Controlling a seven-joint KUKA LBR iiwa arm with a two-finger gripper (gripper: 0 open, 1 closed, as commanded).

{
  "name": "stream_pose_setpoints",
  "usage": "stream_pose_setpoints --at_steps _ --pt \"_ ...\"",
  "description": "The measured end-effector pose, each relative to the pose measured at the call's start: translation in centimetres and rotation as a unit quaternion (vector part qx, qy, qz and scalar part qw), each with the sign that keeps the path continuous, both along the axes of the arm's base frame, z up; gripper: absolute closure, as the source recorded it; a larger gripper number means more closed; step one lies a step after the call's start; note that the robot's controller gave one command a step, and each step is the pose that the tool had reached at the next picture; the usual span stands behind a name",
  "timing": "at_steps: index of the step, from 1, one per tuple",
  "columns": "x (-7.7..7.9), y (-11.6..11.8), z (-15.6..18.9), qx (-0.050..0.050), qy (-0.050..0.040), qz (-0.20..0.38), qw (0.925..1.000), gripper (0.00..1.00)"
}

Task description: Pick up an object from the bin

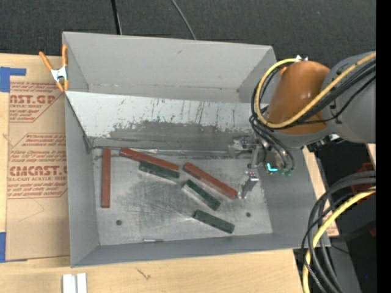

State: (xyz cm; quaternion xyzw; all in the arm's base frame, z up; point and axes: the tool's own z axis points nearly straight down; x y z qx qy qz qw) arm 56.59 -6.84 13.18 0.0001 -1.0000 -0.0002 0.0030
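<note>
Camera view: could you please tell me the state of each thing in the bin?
Left red bar: flat, along the bin's left wall.
Upper red bar: flat, slanted, beside upper green bar.
Upper green bar: flat, slanted.
Middle red bar: flat, slanted.
Middle green bar: flat, beside middle red bar.
Lower green bar: flat, alone.
End effector: low, by middle red bar's right end.

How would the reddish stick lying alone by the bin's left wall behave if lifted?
The reddish stick looks straight and flat-sided, so it is probably stiff and likelier to slide than roll. Being long and thin, it would likely tilt if gripped near one end.
</note>
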Motion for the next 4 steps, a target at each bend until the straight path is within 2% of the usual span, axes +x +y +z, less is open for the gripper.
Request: stream_pose_setpoints --at_steps 1,2,3,4 --pt "0.2 0.0 0.4 0.000 -0.0041 0.000 1.0000 0.00" --pt "-2.2 3.8 -5.8 0.000 0.0005 0.023 0.9997 1.00" --pt "-2.2 3.8 -5.8 0.000 0.0002 0.023 0.9997 1.00" --pt "-1.0 4.1 7.1 0.000 -0.0040 0.015 0.9999 1.00"
